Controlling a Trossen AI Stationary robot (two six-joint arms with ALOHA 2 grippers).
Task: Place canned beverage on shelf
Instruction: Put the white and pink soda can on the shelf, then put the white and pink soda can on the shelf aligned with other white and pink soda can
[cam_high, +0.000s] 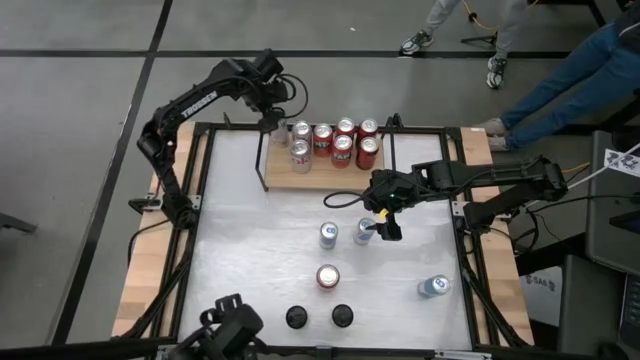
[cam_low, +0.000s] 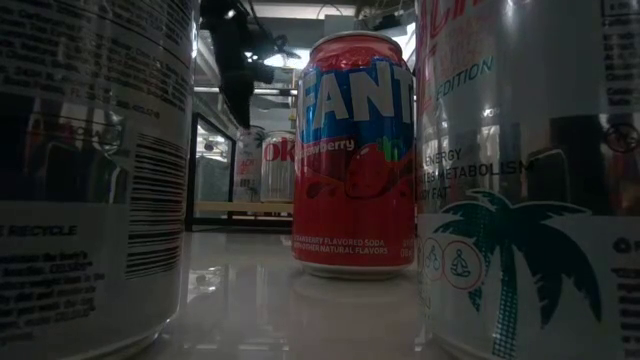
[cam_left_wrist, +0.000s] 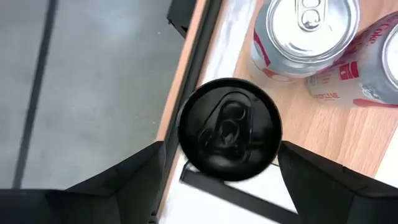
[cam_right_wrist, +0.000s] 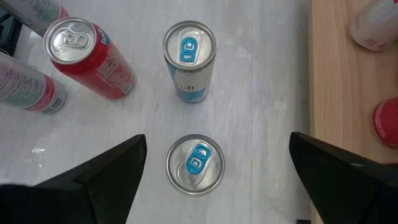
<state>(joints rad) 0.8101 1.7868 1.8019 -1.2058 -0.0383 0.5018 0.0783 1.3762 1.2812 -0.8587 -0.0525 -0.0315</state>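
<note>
left gripper (cam_left_wrist: 227, 180): we are seeing it clenched on a black-topped can (cam_left_wrist: 229, 129), one finger on each side of it, hovering at the far left end of the shelf (cam_high: 325, 178).
can position: from the left wrist view the black-topped can is hanging over the shelf's end rail and the strip of white table beside it, not squarely over the wood.
risk one: if it is let go here, we are judging it could land half on the rail and tip, or drop off the board altogether.
risk two: a silver can (cam_left_wrist: 305, 34) is standing just beside it on the shelf; shifting inboard too far could knock it into the row of red and silver cans (cam_high: 343, 142).
right gripper (cam_right_wrist: 214, 165): its fingers are spread wide, empty, poised over a slim silver can with a blue tab (cam_right_wrist: 194, 163) on the white table (cam_high: 255, 250).
risk three: a second blue-tab can (cam_right_wrist: 188, 61) and a red can (cam_right_wrist: 87, 57) are standing near; a skewed descent could clip them.
low view: two close silver cans are blocking most of it, so we are unable to check the shelf from there.
</note>
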